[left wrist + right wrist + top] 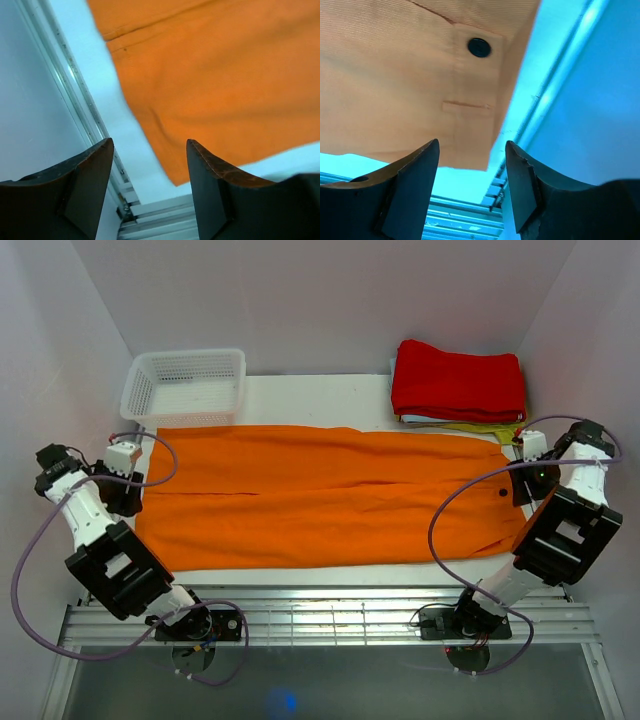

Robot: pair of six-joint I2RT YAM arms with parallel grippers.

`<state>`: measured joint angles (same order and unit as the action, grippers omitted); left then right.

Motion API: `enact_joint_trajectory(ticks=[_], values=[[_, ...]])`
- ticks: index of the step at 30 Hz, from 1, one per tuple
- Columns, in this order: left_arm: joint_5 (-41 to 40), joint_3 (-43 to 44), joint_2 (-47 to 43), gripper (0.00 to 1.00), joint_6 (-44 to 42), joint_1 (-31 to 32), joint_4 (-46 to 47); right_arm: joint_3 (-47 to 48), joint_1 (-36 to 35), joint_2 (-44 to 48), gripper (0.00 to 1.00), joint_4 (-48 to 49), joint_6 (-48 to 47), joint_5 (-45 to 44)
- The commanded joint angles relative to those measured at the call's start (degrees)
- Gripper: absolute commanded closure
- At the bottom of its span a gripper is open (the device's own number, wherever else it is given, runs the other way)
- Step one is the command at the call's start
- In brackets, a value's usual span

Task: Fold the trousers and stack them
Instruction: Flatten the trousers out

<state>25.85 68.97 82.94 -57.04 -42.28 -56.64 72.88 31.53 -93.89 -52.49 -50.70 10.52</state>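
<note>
Both pairs of jaws stand apart with nothing between them: the left gripper [150, 145] hangs over the hem end of the trousers [330, 495] and the right gripper [472, 145] over the waistband end, near the dark button [479, 47]. The trousers lie spread flat along the table [320, 390], legs side by side, with the white basket [185, 355] and the red folded cloth [455, 380] beyond their far edge. We judge the lengthwise fold comes next. To do it well, we lower each gripper onto its near corner and take all the layers. We then lift both ends level and lay edge on edge, keeping the cloth taut so no crease forms.
</note>
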Motion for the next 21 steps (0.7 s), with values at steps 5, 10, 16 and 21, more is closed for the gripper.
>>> enact_joint_trajectory(ticks=[5,10,16,21], values=[[-2.1,-7.2,-5.1,0.39,-32.4,-3.9,-18.9,-1.3,8.4,5.3,0.5,-10.9,-21.4,1.6],[-1.1,-12.3,-7.9,0.44,-41.0,-4.7,-17.1,-6.4,10.1,8.1,0.53,-11.3,-35.2,0.0],[-1.2,-15.7,-6.7,0.46,-46.0,-4.7,-16.7,-13.7,7.6,9.7,0.53,-6.5,-38.1,-1.3],[15.0,-3.2,-2.4,0.42,-32.6,-4.3,-14.2,-11.6,3.4,9.0,0.6,-1.2,-28.1,3.2]])
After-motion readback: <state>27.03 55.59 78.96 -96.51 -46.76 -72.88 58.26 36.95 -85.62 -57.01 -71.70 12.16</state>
